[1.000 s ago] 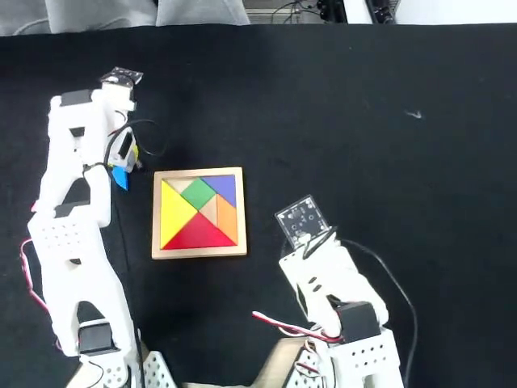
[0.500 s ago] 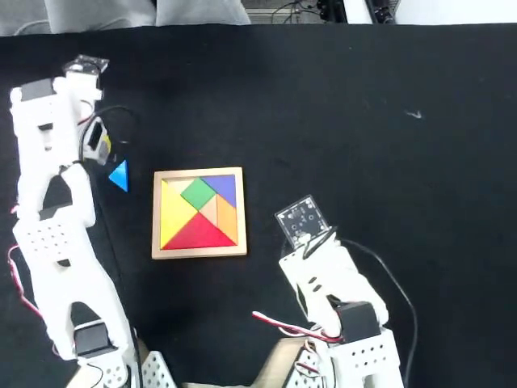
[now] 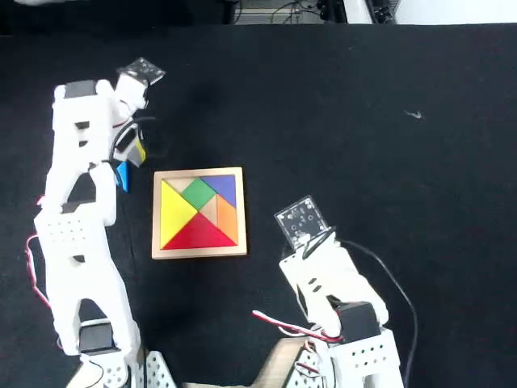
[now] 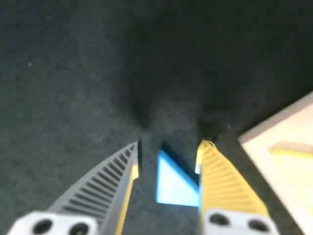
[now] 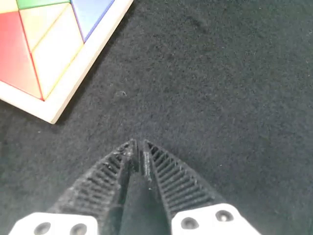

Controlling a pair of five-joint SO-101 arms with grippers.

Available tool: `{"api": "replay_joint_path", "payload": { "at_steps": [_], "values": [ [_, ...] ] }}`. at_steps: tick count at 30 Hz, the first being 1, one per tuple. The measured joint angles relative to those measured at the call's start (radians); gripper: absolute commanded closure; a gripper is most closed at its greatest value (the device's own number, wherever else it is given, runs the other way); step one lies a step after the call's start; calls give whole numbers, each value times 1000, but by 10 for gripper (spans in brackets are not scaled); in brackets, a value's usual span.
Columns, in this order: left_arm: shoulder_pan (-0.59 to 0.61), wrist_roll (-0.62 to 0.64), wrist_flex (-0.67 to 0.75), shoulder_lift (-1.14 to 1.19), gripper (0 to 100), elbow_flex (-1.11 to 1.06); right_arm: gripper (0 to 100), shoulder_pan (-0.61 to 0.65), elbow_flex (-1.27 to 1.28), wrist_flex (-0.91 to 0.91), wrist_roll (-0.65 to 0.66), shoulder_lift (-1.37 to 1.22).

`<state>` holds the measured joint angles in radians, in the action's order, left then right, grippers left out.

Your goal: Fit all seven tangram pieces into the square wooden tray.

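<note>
The square wooden tray [image 3: 199, 253] lies on the black table with several coloured pieces in it; bare wood shows in its far left corner. A small blue triangle [image 3: 123, 175] lies on the cloth just left of the tray. My left gripper [image 3: 128, 158] hangs over it. In the left wrist view the blue triangle [image 4: 173, 185] sits between the open fingers, touching the yellow finger [image 4: 220, 181] and apart from the grey finger [image 4: 110, 183]. My right gripper [image 5: 137, 146] is shut on nothing, low over the cloth near the tray's corner [image 5: 73, 85].
The right arm [image 3: 331, 283] stands just right of the tray's near right corner. The left arm [image 3: 77, 234] runs along the table's left side. Open black cloth stretches to the right and far side. The tray's rim [image 4: 274, 125] lies close beside the left gripper.
The left arm swung out to the left, baring the blue triangle, then came back over it; its fingers now straddle the piece. The right arm and tray have not moved.
</note>
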<state>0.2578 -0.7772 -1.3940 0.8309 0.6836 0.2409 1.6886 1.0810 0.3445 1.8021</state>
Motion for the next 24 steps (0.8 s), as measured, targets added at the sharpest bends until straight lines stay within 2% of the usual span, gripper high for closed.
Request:
{"api": "replay_joint_path", "payload": {
  "at_steps": [9, 14, 20, 24],
  "values": [
    [160, -114, 3, 35, 805, 0, 976, 0, 0, 0, 0, 0],
    [239, -206, -114, 23, 805, 0, 976, 0, 0, 0, 0, 0],
    [244, -290, -272, -117, 805, -5, 976, 0, 0, 0, 0, 0],
    [204, -327, -334, -176, 798, -25, 976, 0, 0, 0, 0, 0]
  ]
}}
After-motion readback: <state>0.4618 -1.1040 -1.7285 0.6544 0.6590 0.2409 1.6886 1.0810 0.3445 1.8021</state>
